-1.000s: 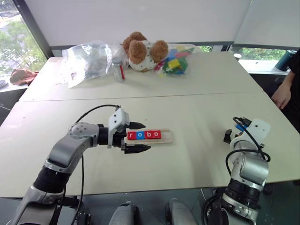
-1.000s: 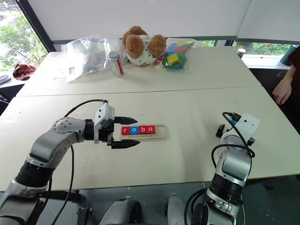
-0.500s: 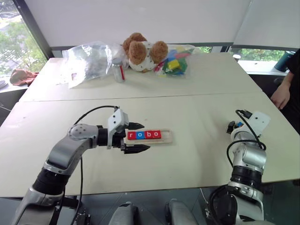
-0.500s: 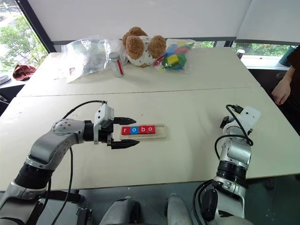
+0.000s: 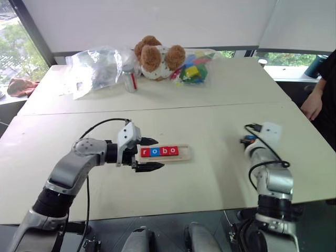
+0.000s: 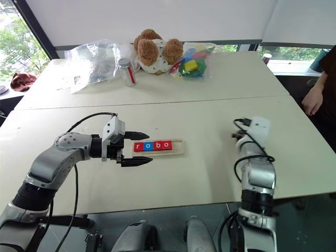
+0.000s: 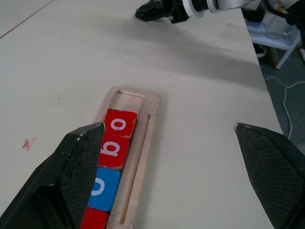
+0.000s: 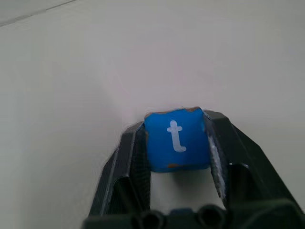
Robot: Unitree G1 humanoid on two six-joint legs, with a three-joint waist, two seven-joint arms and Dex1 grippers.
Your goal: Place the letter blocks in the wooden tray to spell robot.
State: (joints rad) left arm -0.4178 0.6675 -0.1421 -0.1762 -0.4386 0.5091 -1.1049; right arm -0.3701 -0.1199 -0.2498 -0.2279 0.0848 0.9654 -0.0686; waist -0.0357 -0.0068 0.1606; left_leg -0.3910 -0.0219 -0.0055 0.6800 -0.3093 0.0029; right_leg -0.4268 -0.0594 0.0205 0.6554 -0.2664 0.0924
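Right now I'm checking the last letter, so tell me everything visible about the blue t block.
The blue t block is a small square tile with a white lowercase t on its face and worn, brownish edges. It sits clamped between the two black fingers of the right gripper, above the pale tabletop.

You see the wooden tray (image 6: pixel 180 147) mid-table, with four letter blocks (image 6: pixel 152 146) reading r, o, b, o and its right end slot bare. Your left gripper (image 6: pixel 138 148) straddles the tray's left end, fingers spread wide. Your right arm stands well apart, right of it.
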